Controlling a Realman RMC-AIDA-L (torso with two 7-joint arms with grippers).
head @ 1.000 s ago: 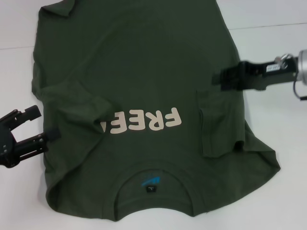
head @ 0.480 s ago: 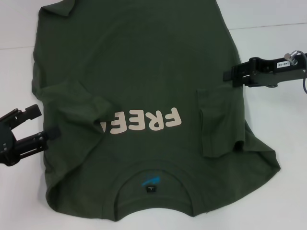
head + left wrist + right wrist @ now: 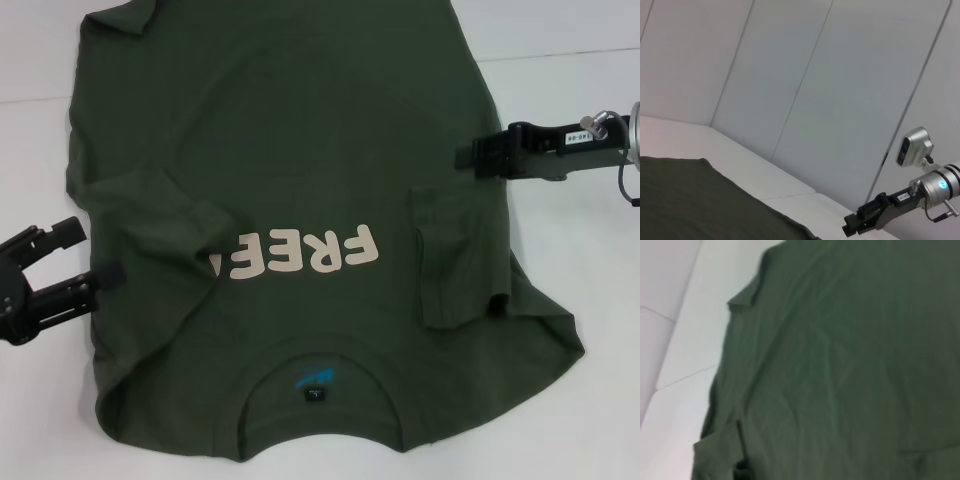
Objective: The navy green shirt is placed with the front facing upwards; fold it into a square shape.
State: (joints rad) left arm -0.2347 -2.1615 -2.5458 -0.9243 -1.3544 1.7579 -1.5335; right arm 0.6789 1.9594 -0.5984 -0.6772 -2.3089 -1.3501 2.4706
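The navy green shirt [image 3: 300,150] lies spread front-up on the white table, collar toward me. Its cream "FREE" print [image 3: 300,255] reads upside down. Both sleeves are folded inward onto the body, the left one covering the end of the print. At the shirt's left edge my left gripper [image 3: 98,252] is open and holds nothing; its lower finger [image 3: 85,285] reaches over the shirt. My right gripper [image 3: 478,156] hovers at the shirt's right edge, just beyond the folded right sleeve [image 3: 450,260]. The left wrist view shows the shirt [image 3: 700,200] and the right gripper [image 3: 854,229] farther off. Shirt fabric [image 3: 840,365] fills most of the right wrist view, with bare table on its left side.
The white table [image 3: 570,90] shows bare to the right of the shirt and in a strip on the left. A seam line crosses the tabletop at the back. Pale wall panels [image 3: 815,75] stand behind the table.
The right gripper drew back a little to the right and away from me, turned at the wrist, then eased back toward the shirt edge. The left gripper and shirt stayed still.
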